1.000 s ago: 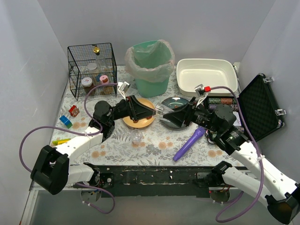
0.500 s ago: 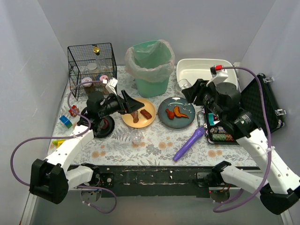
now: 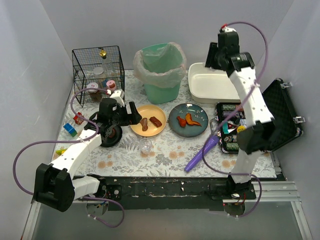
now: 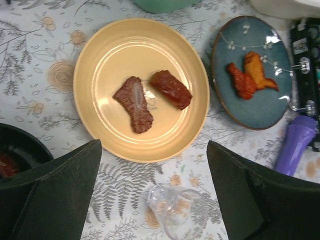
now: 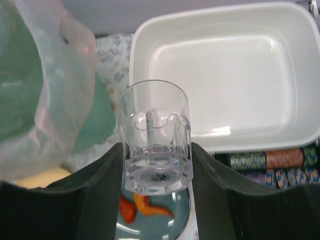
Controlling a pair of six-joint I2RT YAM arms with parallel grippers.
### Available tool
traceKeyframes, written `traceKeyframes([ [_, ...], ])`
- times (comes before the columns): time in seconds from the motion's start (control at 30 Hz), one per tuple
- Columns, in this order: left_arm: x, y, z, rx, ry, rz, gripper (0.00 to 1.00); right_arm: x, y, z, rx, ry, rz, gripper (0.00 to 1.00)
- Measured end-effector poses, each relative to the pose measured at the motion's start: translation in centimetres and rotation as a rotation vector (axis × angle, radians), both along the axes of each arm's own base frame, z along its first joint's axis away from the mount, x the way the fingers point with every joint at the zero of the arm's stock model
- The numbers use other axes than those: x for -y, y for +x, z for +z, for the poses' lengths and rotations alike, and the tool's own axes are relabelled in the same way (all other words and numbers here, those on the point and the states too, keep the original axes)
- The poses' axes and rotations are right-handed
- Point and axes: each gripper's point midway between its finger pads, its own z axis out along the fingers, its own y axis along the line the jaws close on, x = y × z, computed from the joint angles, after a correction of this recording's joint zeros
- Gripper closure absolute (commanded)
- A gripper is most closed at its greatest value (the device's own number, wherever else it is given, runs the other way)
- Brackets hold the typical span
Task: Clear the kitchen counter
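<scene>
As the top view is showing, surface: the kitchen counter (image 3: 165, 161) is lying under the whole workspace, its fern-and-flower cloth carrying two plates, a wire basket (image 3: 80, 75), a lined bin (image 3: 160, 70) and a white basin (image 3: 197, 86) at the far edge.
Left arm: the left pincer (image 3: 135, 114) is hovering low, just beside the yellow plate (image 3: 148, 132) and pointing at it.
Right arm: the right pincer (image 3: 212, 59) is hanging high above the basin's left end, probably so that its load is passing clear of the rim.
Left wrist view, jaws: they are standing wide apart and gripping nothing, with plate rim, cloth and a small clear cup showing between them.
Plate contents: two brown meat pieces (image 4: 134, 104) are lying close together on the yellow plate; orange-red scraps are sitting on the blue plate (image 4: 235, 50) just to its right.
Loose item: a small clear cup (image 4: 175, 210) is lying on the cloth near the yellow plate.
Right wrist view, grip: the jaws are pressing both sides of a clear tumbler (image 5: 156, 135) at its thick base, leaving its mouth pointing away from the pincer.
Destination, judged: the basin is lying straight beyond the tumbler, so it is likely going there.
Progress, judged: most items are awaiting removal.
</scene>
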Motion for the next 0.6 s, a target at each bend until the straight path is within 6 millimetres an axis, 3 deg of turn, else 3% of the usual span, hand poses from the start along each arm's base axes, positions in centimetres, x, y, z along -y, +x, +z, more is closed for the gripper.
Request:
traceKeyframes([
  [0.1,-1.1,0.2,-1.3,-0.006,0.060,0.031,0.13,-0.2,6.3,0.3,0.015,-0.056,-0.014,0.99],
  [0.17,-1.6,0.2,-1.9,-0.008,0.085,0.047,0.13,-0.1,9.1,-1.4,0.009,-0.080,-0.016,0.99],
  [0.23,-2.0,0.3,-2.2,-0.008,0.105,0.065,0.12,0.7,9.5,-5.2,-0.075,-0.111,-0.019,0.99],
  [0.33,-2.5,0.3,-2.5,-0.006,0.121,0.082,0.12,2.4,8.3,-11.7,-0.230,-0.154,-0.018,0.99],
  [0.4,-2.6,0.3,-2.7,-0.008,0.127,0.090,0.12,3.3,7.7,-14.7,-0.305,-0.181,-0.006,0.99],
  [0.5,-2.6,0.3,-2.7,-0.007,0.131,0.092,0.11,3.8,8.2,-16.0,-0.323,-0.199,0.017,0.99],
  [0.6,-2.2,0.2,-2.7,-0.004,0.130,0.082,0.10,3.4,9.1,-15.5,-0.286,-0.205,0.057,0.99],
])
